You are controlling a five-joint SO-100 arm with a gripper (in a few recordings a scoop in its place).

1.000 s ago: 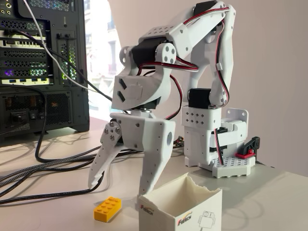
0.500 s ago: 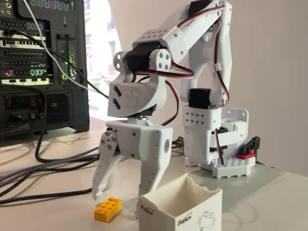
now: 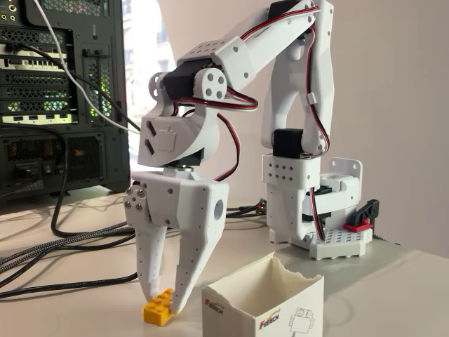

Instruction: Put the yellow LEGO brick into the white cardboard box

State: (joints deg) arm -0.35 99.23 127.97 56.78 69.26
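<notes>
One white gripper (image 3: 163, 298) lowered over the yellow LEGO brick (image 3: 157, 307) on the table (image 3: 77, 309).
Both fingertips straddle the brick, jaws closed against its sides; whether they grip it firmly I cannot tell. Brick rests on the table at nine o'clock from the white cardboard box (image 3: 263, 302), just beside it.

Count on the table (image 3: 70, 312): one yellow LEGO brick (image 3: 158, 307), one white cardboard box (image 3: 263, 305), one white arm with one gripper (image 3: 166, 300), one studded base plate (image 3: 342, 243), one red clamp piece (image 3: 359, 225). Behind: one black computer tower (image 3: 63, 98), several dark cables (image 3: 66, 242)
</notes>
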